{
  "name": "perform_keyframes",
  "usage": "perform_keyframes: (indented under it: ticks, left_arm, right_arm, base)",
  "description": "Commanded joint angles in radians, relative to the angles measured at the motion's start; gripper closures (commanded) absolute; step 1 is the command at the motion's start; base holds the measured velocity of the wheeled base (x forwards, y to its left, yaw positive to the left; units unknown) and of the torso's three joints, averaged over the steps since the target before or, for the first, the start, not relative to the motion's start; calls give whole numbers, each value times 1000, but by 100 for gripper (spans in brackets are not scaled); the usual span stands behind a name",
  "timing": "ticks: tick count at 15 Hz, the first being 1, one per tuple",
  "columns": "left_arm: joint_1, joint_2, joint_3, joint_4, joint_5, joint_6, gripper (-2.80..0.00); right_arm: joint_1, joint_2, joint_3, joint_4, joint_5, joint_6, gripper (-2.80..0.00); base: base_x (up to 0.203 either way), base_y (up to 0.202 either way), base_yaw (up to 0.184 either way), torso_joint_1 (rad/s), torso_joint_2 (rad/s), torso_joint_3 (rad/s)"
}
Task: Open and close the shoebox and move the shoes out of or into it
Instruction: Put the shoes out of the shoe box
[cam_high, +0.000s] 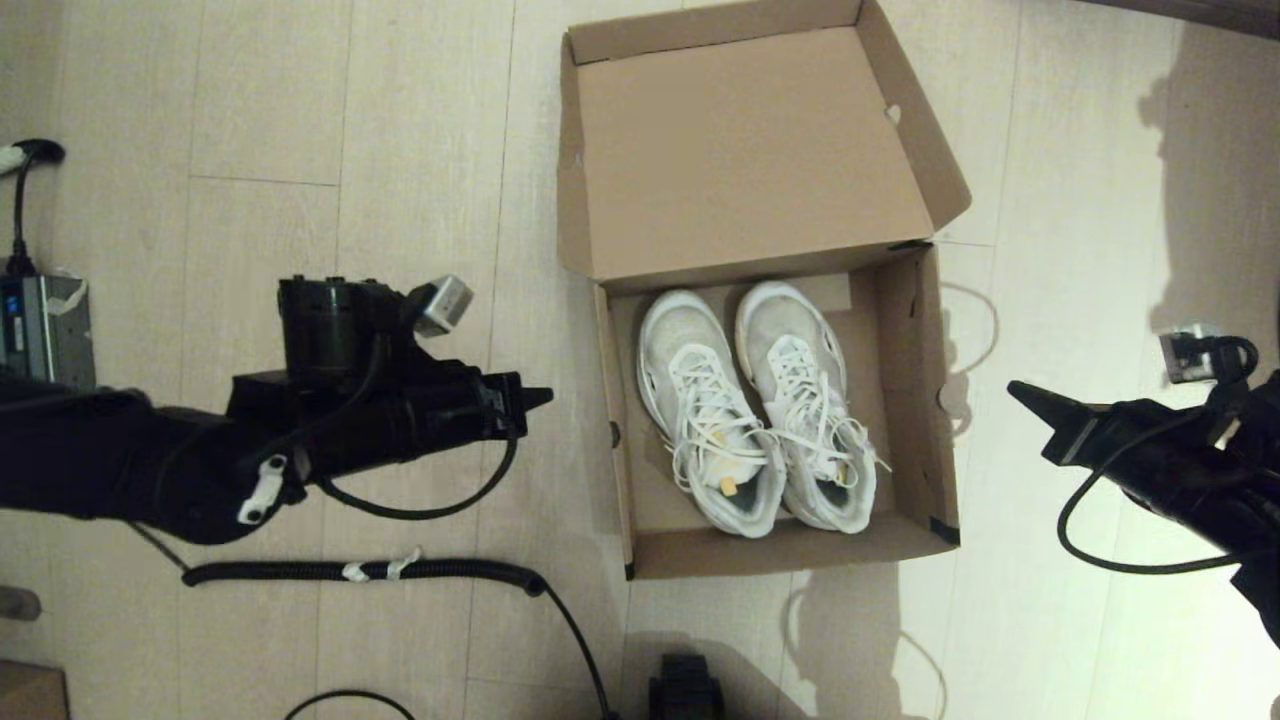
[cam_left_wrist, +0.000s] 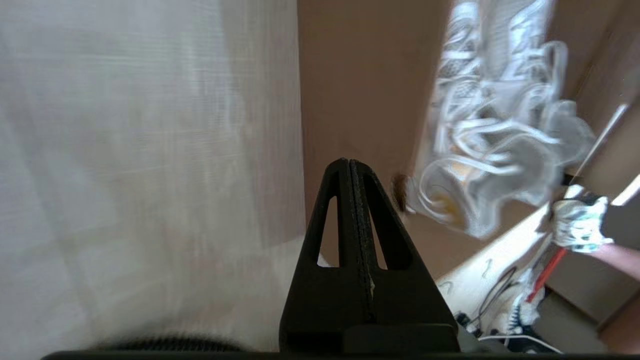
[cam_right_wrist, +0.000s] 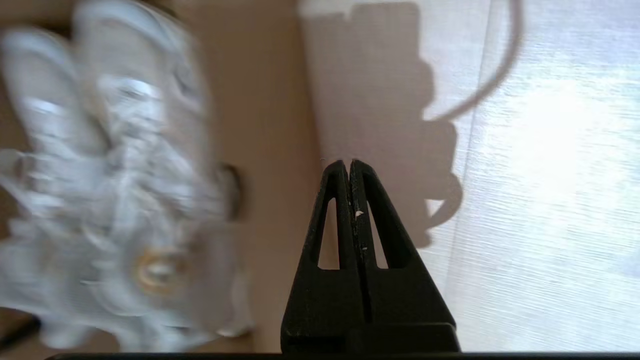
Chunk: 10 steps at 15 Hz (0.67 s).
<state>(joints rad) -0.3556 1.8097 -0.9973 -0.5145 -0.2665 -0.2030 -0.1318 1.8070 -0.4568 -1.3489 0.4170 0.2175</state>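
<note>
The brown cardboard shoebox (cam_high: 920, 400) stands open on the floor, its hinged lid (cam_high: 750, 150) folded back on the far side. Both white lace-up shoes (cam_high: 755, 410) lie side by side inside it, toes toward the lid. My left gripper (cam_high: 545, 396) hovers left of the box, shut with nothing held, pointing at its left wall. My right gripper (cam_high: 1012, 388) hovers right of the box, also shut and empty. The left wrist view shows the shoes (cam_left_wrist: 500, 125) beyond the shut gripper (cam_left_wrist: 348, 161). In the right wrist view the shoes (cam_right_wrist: 115, 190) lie beside the shut gripper (cam_right_wrist: 348, 162).
A coiled black cable (cam_high: 370, 572) and a thinner cable run across the floor in front of the left arm. A grey device (cam_high: 45, 330) sits at the far left. A dark object (cam_high: 685, 688) stands at the near edge.
</note>
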Motion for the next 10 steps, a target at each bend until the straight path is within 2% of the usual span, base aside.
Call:
perform_keyframes:
  ticks: [1,3,5,9,10]
  left_arm:
    - [-32,138,-81,-17,10,-1,0]
    - [-56,235,-213,-22,20,-1,0]
    - [-66,317,-336,-19,27,-1,0]
    - [-53,376,-504,6,37,-1,0]
    - [-47,387,-544,14,41,-1,0]
  right_arm:
    - [-21,65,7,-9,3,-21,0]
    - [-5,115,62,-23,8,-42,0]
    - [48,155,98,-84,10,-44,0]
    - [152,181,146,-147,6,-38,0]
    - [155,178,149,-151,3,-36,0]
  base:
    - [0,0,0,0,0,0]
    - [0,0,0,0,0,0]
    - [0,0,0,0,0,0]
    - [0,0,0,0,0,0]
    - [0,0,0,0,0,0]
